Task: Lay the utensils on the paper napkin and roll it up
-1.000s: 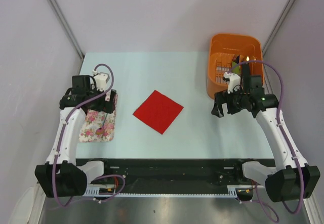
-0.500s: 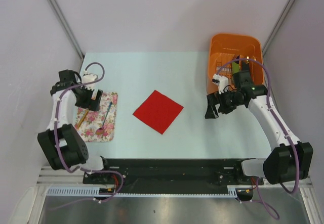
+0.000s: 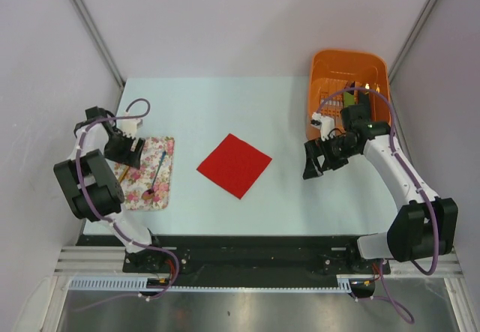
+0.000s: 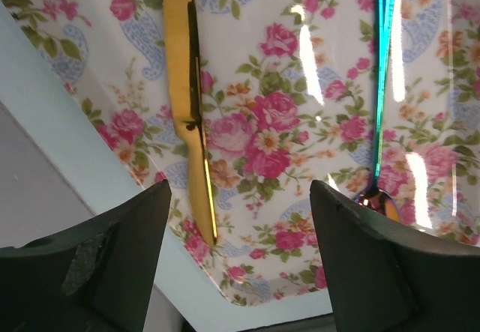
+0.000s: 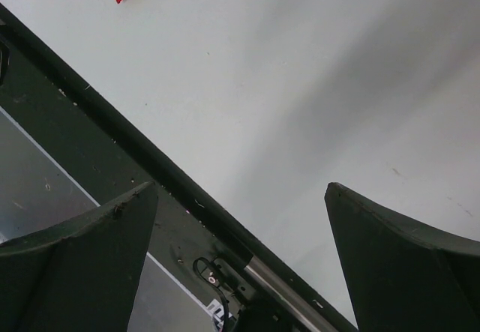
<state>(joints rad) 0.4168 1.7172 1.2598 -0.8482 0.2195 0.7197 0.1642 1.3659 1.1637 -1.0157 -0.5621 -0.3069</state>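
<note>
Text, labels, brands, numbers, signs: none legible in any view. Notes: floral tray [image 4: 277,122] bears a pattern of roses, other small flowers and blue paisley only; paper napkin [image 3: 234,165] is plain red.

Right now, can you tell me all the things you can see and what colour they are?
napkin: 1, red, flat in the middle of the table
tray: 1, white with pink flowers, left side of the table
knife: 1, gold, on the tray
spoon: 1, blue handle, on the tray beside the knife
basket: 1, orange, far right corner
items: green and dark, in the basket, too small to count
table: 1, pale blue, under everything
left tool: 1, black, open, above the tray
right tool: 1, black, open, above bare table
</note>
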